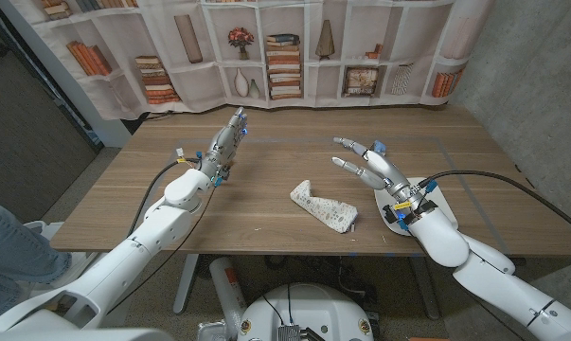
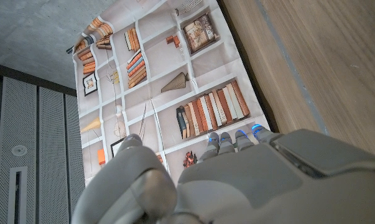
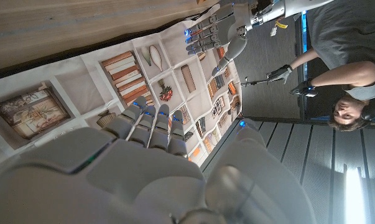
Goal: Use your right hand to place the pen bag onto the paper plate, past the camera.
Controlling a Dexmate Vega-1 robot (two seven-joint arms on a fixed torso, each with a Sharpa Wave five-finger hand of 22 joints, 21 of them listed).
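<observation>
So far nothing of the task is done, as far as you can judge here: the pen bag (image 1: 325, 210) lies untouched on the wooden table (image 1: 266, 180), a little below the centre of the head view, and no hand is on it. The paper plate (image 1: 423, 194) sits right of centre, mostly hidden beneath your right wrist, with only parts of its white rim showing. I cannot make out a camera on the table. What is left is everything: reach, grasp, lift, carry and set down.

Your right hand (image 1: 373, 166) hovers above the plate, up and to the right of the bag, fingers spread apart and holding nothing. Your left hand (image 1: 225, 144) stands raised in the upper left of the table, fingers straight and together, also empty. In the right wrist view a person (image 3: 346, 74) is visible at the right.
</observation>
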